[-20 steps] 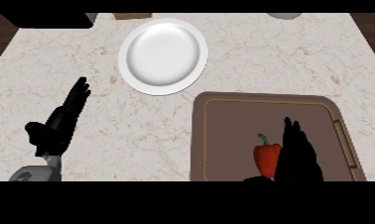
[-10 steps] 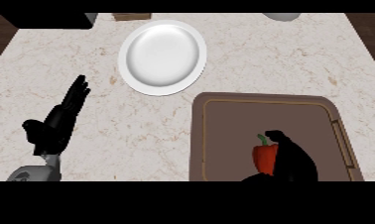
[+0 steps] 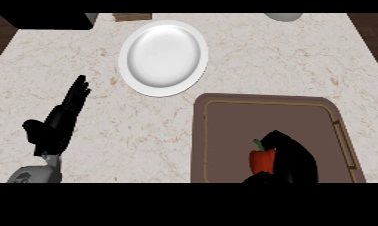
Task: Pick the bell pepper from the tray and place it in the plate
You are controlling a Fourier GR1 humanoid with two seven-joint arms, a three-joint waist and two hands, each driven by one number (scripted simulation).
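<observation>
Look at the big brown tray (image 3: 221, 135) near the bottom right of the counter (image 3: 295, 60). The white plate (image 3: 163, 57) sits up and to the left of it, with nothing on it. Your right hand (image 3: 295, 157) is over the tray, fingers curled around the right side of the red bell pepper (image 3: 261, 160). The pepper sits on the tray, standing tall, green stem pointing up. Your left hand (image 3: 59, 120) rests at the left, fingers straight.

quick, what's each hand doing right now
Left hand: open, fingers straight, resting over the counter, holding nothing.
Right hand: curled round the bell pepper on the tray.
</observation>
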